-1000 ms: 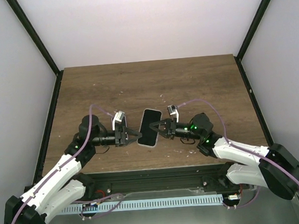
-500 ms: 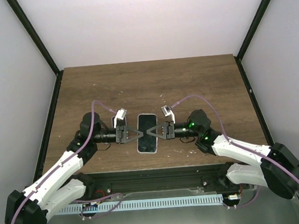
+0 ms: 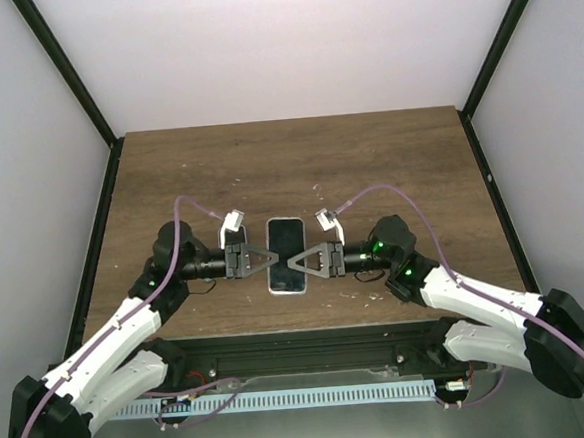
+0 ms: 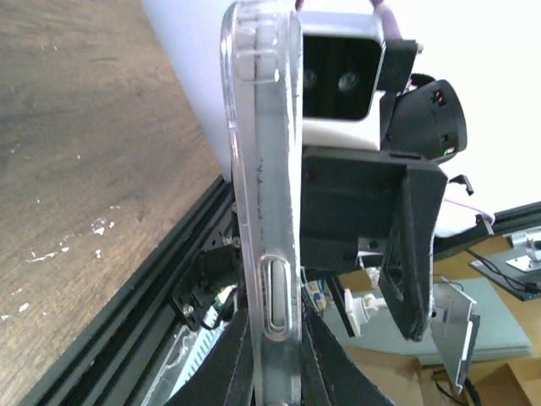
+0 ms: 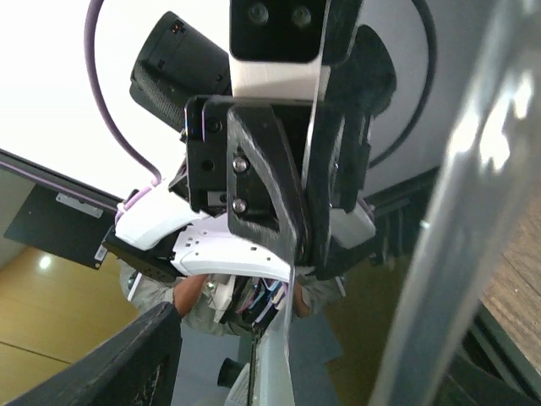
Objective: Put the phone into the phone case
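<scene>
The phone (image 3: 285, 254) is dark-screened, with the clear phone case (image 4: 264, 194) round its edge. It hangs level well above the table's near part. My left gripper (image 3: 264, 261) is shut on its left long edge; in the left wrist view both black fingers (image 4: 221, 365) press the case (image 4: 275, 342) edge-on. My right gripper (image 3: 297, 262) stands open at the phone's right edge. In the right wrist view one finger (image 5: 127, 355) sits far left, and the blurred case edge (image 5: 461, 211) crosses the right side.
The wooden table (image 3: 289, 169) has dark rails on both sides (image 3: 93, 243) and a black front bar (image 3: 291, 344). Small white specks (image 3: 353, 297) lie near the right arm. The two wrists face each other closely over the near edge.
The phone swung from tilted to straight and shifted slightly toward the near edge. The left gripper closed on it, and the right gripper then opened and let it go.
</scene>
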Controlling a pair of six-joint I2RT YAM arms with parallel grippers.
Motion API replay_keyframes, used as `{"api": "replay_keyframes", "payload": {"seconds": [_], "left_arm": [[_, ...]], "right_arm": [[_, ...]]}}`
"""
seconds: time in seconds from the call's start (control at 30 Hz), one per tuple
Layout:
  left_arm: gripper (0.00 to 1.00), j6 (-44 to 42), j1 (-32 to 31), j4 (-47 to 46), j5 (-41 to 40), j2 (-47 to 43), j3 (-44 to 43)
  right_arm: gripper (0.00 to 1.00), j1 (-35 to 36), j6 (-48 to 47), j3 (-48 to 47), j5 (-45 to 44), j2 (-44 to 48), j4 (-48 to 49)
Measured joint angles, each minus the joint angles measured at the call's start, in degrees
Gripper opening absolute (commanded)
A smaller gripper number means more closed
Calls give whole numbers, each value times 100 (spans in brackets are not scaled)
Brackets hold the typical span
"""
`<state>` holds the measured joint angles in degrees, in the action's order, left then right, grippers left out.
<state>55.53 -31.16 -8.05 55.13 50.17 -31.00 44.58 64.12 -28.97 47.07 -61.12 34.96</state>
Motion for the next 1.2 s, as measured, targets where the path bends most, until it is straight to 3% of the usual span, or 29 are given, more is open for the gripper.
{"api": "replay_keyframes", "payload": {"seconds": [0.17,0.43,0.67,0.83,0.97,1.13,1.2], "left_arm": [[0,-7,7,0,-415,-227,0],[0,-37,9,-42,-778,-446,-9],[0,-50,9,-72,-839,-439,-20],[0,-267,9,195,-981,-450,-63],[0,-522,-2,549,-1054,-452,-234],[0,-697,-7,726,-1075,-450,-328],[0,-675,28,726,-1119,-442,-313]], "right_arm": [[57,107,-17,205,-33,264,-173],[39,175,-50,387,-308,791,-750],[14,173,-48,389,-463,848,-1040],[7,173,-33,391,-496,850,-1073],[11,175,-42,391,-533,846,-1078],[40,179,-127,378,-570,813,-1172],[47,188,-269,328,-643,868,-1397]]}}
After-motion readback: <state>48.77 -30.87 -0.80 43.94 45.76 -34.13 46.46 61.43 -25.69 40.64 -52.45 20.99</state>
